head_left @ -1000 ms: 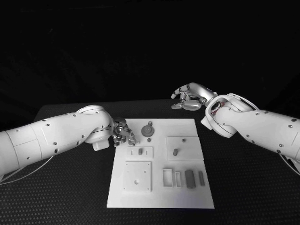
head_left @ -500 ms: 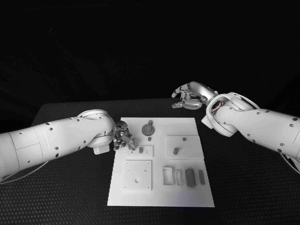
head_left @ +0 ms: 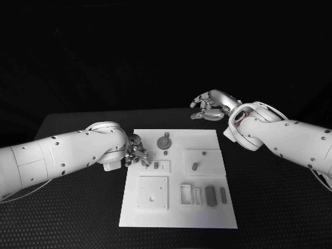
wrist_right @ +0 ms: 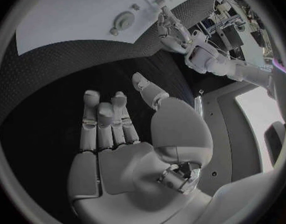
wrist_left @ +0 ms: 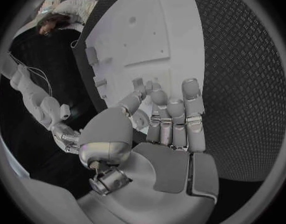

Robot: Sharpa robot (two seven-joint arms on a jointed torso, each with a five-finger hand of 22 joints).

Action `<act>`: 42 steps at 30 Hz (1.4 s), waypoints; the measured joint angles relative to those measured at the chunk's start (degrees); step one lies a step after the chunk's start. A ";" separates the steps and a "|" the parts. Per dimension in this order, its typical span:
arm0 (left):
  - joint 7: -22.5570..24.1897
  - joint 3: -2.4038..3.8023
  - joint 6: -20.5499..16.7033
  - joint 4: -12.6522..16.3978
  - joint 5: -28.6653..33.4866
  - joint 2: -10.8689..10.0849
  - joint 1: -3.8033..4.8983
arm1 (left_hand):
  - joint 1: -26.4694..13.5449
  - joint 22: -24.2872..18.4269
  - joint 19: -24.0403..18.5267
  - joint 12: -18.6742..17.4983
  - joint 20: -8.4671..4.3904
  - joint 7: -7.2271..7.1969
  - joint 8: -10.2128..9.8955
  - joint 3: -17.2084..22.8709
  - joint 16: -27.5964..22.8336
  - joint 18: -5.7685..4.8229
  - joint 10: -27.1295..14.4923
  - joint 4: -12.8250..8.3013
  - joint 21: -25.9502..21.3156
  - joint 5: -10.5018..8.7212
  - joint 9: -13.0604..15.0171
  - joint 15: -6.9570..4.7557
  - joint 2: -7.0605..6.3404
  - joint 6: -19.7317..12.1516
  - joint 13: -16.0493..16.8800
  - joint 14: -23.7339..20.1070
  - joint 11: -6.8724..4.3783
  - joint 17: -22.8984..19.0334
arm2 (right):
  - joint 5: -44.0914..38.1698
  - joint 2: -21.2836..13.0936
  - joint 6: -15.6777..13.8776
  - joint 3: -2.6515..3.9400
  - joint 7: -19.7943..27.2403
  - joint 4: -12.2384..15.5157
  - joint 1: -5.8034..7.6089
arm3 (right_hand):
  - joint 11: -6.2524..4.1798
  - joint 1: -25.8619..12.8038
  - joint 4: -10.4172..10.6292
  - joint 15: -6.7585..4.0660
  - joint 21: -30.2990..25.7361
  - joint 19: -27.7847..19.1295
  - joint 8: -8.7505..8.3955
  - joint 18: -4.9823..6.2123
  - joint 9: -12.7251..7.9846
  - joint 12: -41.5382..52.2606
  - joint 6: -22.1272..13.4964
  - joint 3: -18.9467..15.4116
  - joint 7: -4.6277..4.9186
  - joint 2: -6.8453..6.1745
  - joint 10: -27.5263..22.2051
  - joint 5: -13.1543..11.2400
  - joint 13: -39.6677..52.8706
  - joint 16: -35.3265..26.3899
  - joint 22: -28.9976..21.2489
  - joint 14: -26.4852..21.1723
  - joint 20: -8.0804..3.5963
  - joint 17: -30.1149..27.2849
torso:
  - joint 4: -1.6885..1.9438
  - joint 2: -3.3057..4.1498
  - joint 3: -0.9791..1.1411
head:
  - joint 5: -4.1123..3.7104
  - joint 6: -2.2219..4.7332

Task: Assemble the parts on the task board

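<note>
A: Starting with the flat white rectangular task board [head_left: 178, 179]: it lies mid-table on the black textured table [head_left: 76, 218], long axis running away from the robot.

B: Anything seated in it?

A: Raised white square plates. The near-left plate [head_left: 152, 193] has a small hole, nothing standing in it that I can tell. The right-hand plate [head_left: 202, 160] carries a small grey peg-like part [head_left: 194, 167], tilted. A smaller plate [head_left: 157, 166] holds a short grey upright part [head_left: 156, 166]. A round grey disc part with a stem [head_left: 164, 142] lies toward the far edge, stem pointing away from the robot. Two grey bar parts [head_left: 209, 196] lie near the front right, side by side, long axes along the board's length.

B: Hands?

A: Left hand [head_left: 136, 154] hangs over the board's left edge, fingers pointing down, beside the small plate. Left wrist view shows its fingers [wrist_left: 173, 122] close together, fairly straight, most likely something gripped between them and the thumb; contact with the board I can't tell. Right hand [head_left: 209, 106] sits beyond the board's far edge, well apart from it; the right wrist view shows its fingers [wrist_right: 105, 122] loosely extended, thumb out, holding nothing.

B: Wrist extras?

A: Right wrist view catches the disc part and the left arm across the board.
</note>
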 measured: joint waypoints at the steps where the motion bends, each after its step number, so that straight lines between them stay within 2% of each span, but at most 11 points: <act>1: -0.03 0.00 -0.03 -0.13 -0.15 0.05 -0.08 | 0.00 0.00 0.10 0.00 -0.09 0.00 0.00 -0.02 0.00 0.00 0.00 0.02 0.00 0.01 0.00 0.00 0.00 0.01 0.02 0.00 0.00 0.03 | 0.00 0.00 0.00 0.00 0.00 0.00 0.00 | 0.00 0.00 0.00 0.00 0.00 0.00 0.00 0.00 0.00 0.00 -0.07 0.00 -0.07 0.00 0.00 0.00 0.00 0.00 0.00 0.00 0.00 0.00 | 0.00 0.00 0.00 | 0.02 -0.01; 9: -0.23 -0.01 -0.60 -1.11 -1.48 0.91 -0.84 | 0.00 0.00 0.19 0.00 -0.01 0.06 0.00 0.13 0.03 -0.01 0.26 0.24 0.44 0.24 -0.01 -0.01 0.00 0.08 0.09 0.21 0.17 0.08 | 0.00 -0.05 0.02 0.00 0.00 0.00 -0.01 | 0.00 0.00 0.00 0.00 0.00 0.00 0.00 0.00 0.00 0.00 -0.08 0.00 -0.08 0.00 0.00 0.00 0.00 0.00 0.00 0.00 0.01 0.00 | -0.03 0.01 0.01 | 0.07 -0.10; 19: -0.05 0.17 -1.08 -1.89 -1.95 1.28 -0.97 | 0.00 -0.01 0.47 0.00 -0.09 0.06 0.00 0.07 0.03 -0.01 0.45 0.32 0.44 0.23 -0.01 0.02 0.00 0.08 0.08 0.39 -0.02 0.07 | 0.00 -0.07 0.05 0.00 0.00 0.02 -0.02 | 0.00 0.00 0.00 0.00 0.00 -0.01 0.00 0.00 -0.05 0.00 -0.09 0.00 -0.09 0.00 0.00 0.00 -0.05 0.00 0.00 0.00 0.01 -0.05 | -0.07 0.01 0.02 | -0.03 -0.15; 36: 0.02 0.17 -0.87 -1.59 -1.96 0.83 -1.03 | 0.00 -0.02 0.70 0.00 -0.11 0.05 0.01 0.06 0.04 -0.01 0.70 0.30 0.44 0.49 -0.01 -0.31 0.00 0.04 0.07 0.50 -0.27 0.06 | 0.00 -0.13 0.07 0.00 0.00 0.02 -0.07 | 0.00 0.00 0.00 0.00 0.00 -0.02 0.00 0.00 -0.05 0.22 -0.09 0.00 -0.09 0.00 0.00 0.00 -0.04 0.00 0.00 0.00 0.02 -0.05 | -0.05 0.01 0.02 | 0.00 -0.33; 38: 0.03 0.17 -0.84 -1.58 -1.94 0.75 -1.05 | 0.00 -0.02 0.70 0.15 -0.11 0.04 0.01 0.12 0.31 -0.01 0.71 0.35 0.68 2.16 -0.01 -0.32 -0.01 0.03 0.07 0.51 -0.27 0.10 | 0.00 -0.13 0.07 0.00 0.00 0.02 -0.09 | 0.00 0.00 0.00 0.00 0.00 -0.02 0.00 0.00 -0.04 0.22 -0.10 0.00 -0.10 0.00 0.00 0.00 -0.04 0.00 0.00 0.00 0.02 -0.04 | -0.05 0.01 0.02 | -0.02 -0.33; 42: 0.05 0.18 -0.75 -1.52 -1.93 0.58 -1.06 | 0.00 -0.02 0.71 0.24 -0.11 0.00 0.01 0.12 0.43 -0.01 0.71 0.36 0.88 2.89 -0.01 -0.38 -0.01 -0.02 0.07 0.58 -0.28 0.13 | -0.01 -0.13 0.07 0.00 0.00 0.02 -0.09 | 0.00 0.00 0.00 0.01 0.00 -0.03 0.00 0.00 -0.04 0.22 -0.07 0.00 -0.06 0.00 0.00 0.00 -0.10 0.00 0.00 0.00 0.02 -0.04 | -0.04 0.00 0.01 | -0.04 -0.34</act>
